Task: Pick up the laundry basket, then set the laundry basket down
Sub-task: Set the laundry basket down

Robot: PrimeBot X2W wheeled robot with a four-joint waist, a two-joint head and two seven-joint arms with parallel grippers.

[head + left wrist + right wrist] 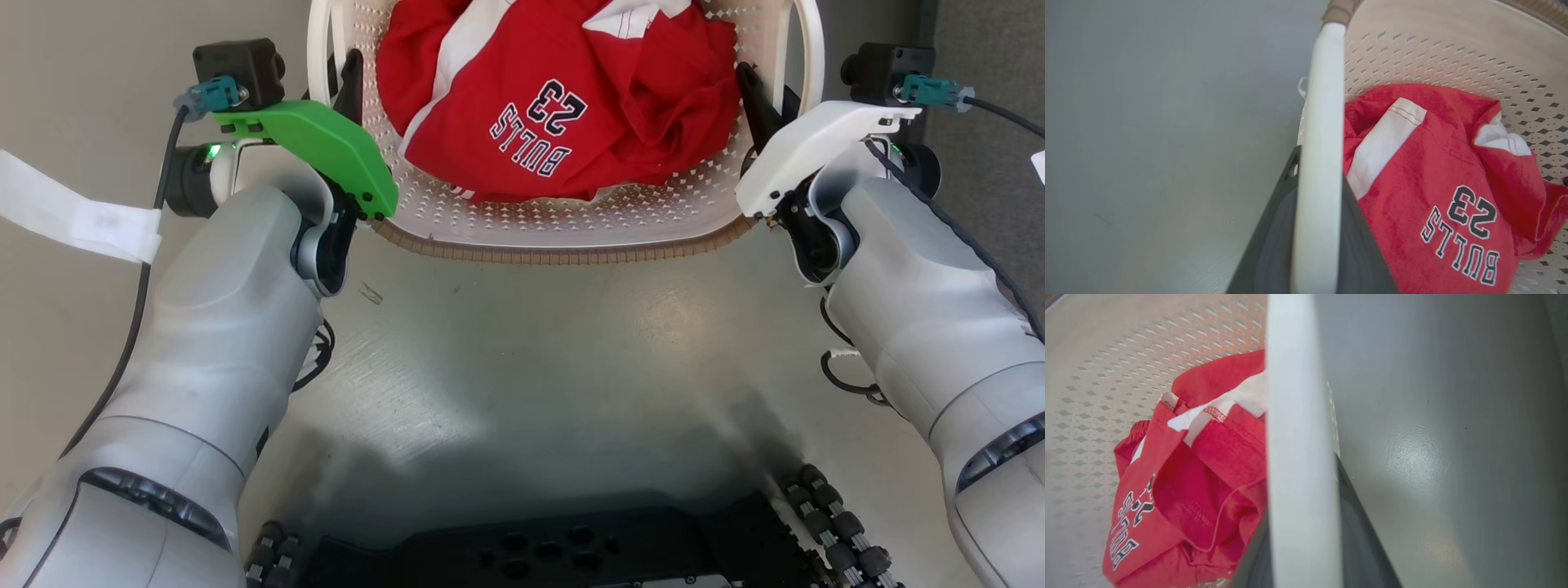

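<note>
So the laundry basket (571, 224) sat at the far end of the head view, right between the two arms, with a crumpled red jersey (563, 98) (BULLS 23 on it) piled inside.

The left gripper (341, 77) was on the left handle (1321, 143). In the left wrist view the white bar ran straight up between the two dark fingers, so I'd call those jaws pinched on it. It was the same on the other side, with the right gripper (763, 98) on the right handle (1294, 437) and its jaws closed on the bar.

As for progress, the reach and grab looked done on both sides. I honestly couldn't tell whether the basket was off the floor (522, 351) or sitting on it, since nothing showed its underside. My guess was somewhere around the end of the lowering, which would leave just the letting go. Both arms would need to stay level until then, or the basket would tip and the jersey would slide to one side.
</note>
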